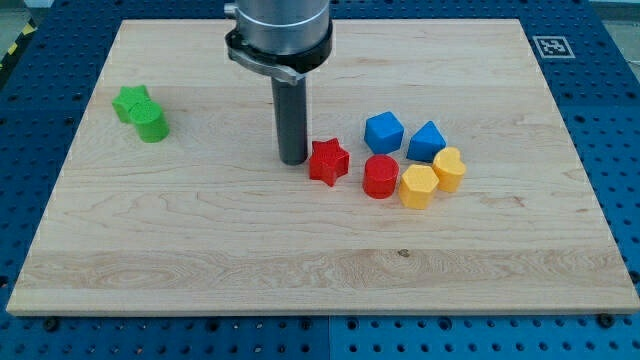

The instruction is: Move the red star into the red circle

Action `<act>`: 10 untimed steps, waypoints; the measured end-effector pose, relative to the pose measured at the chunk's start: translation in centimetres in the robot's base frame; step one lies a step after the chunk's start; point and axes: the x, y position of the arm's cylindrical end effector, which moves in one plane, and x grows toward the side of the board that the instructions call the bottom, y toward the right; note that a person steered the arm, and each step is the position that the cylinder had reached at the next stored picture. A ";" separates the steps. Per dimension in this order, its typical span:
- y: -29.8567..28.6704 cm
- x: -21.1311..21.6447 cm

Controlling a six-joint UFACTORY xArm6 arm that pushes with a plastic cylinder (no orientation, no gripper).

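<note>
My tip [293,160] stands on the desk [200,260] just to the view's left of the red star [328,161], touching it or very nearly so, which puts the rod squarely behind the star for a push toward the view's right. The red circle [380,176] lies just beside the star on that side, a little lower in the view and with a narrow gap between them, so I judge only a short slide remains. There are no jaws on this arm, only the plain rod, so nothing is spread or pinched. Crowded around the circle are two blue blocks [383,132] [427,141] above it and two yellow blocks [417,186] [449,168] to its right, which a hard push could scatter. Two green blocks [140,111] sit close together near the view's left. A black-and-white square marker [549,45] sits at the desk's top right corner; no readable writing shows.
</note>
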 end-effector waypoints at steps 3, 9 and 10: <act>-0.1 2.6; 3.5 0.1; 4.2 0.1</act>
